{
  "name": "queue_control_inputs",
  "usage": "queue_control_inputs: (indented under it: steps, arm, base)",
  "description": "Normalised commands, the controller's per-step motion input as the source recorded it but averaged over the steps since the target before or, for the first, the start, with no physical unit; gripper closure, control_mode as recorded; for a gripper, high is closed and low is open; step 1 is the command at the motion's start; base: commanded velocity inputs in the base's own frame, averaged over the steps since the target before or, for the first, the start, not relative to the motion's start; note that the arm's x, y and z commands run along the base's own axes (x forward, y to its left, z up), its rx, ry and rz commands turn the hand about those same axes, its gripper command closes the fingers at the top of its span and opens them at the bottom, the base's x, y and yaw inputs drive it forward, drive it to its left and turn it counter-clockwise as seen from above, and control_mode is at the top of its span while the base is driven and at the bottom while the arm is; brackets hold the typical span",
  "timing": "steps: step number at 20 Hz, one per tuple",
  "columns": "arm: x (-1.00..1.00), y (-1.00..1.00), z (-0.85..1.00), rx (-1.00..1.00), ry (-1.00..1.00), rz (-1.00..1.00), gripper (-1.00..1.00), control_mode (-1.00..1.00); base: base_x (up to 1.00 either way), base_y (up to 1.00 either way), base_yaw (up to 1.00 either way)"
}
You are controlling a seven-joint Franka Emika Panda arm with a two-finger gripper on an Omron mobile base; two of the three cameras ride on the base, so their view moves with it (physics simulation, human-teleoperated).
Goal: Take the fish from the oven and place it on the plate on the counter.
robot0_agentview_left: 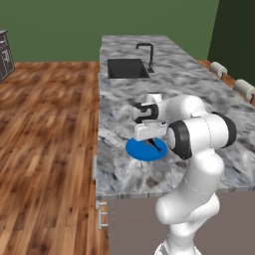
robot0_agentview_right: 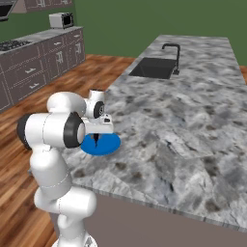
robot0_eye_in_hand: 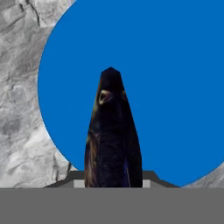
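Grey-and-white marbled stone forms the counter (robot0_agentview_left: 199, 94), which is seen from its near front edge. Close to that edge a blue plate (robot0_agentview_left: 137, 150) lies flat on the stone. Directly above the plate the gripper (robot0_agentview_left: 153, 143) is held pointing down, its jaws clamped tight on the dark fish (robot0_eye_in_hand: 112, 131). In the hand view the fish is seen held over the plate's blue surface, its nose toward the top of the view, with marbled stone to one side; whether its tip touches the plate cannot be told. Farther along the counter a black sink basin (robot0_agentview_right: 153, 68) is set into the stone, with a black faucet (robot0_agentview_right: 174, 54) beside it. Beyond, wooden flooring (robot0_agentview_left: 45, 129) is seen.
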Motion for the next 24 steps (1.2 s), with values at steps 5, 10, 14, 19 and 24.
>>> queue_control_inputs:
  steps: [5, 10, 14, 19, 24]
  arm:
    - [0.42, 0.0, -0.29, 0.0, 0.0, 0.0, 1.0, -1.0]
    - [0.02, 0.0, -0.28, 0.0, 0.03, 0.0, 1.0, -1.0]
    - [0.0, 0.0, -0.31, 0.0, 0.03, 0.0, 1.0, -1.0]
    - [0.0, 0.0, -0.25, 0.0, 0.04, 0.0, 1.0, -1.0]
    - [0.01, 0.0, -0.08, 0.0, 0.03, 0.0, 1.0, -1.0]
  base:
    - [0.0, 0.0, 0.0]
    - [0.0, 0.0, 0.0]
    - [0.0, 0.0, 0.0]
    - [0.0, 0.0, 0.0]
    - [0.0, 0.0, 0.0]
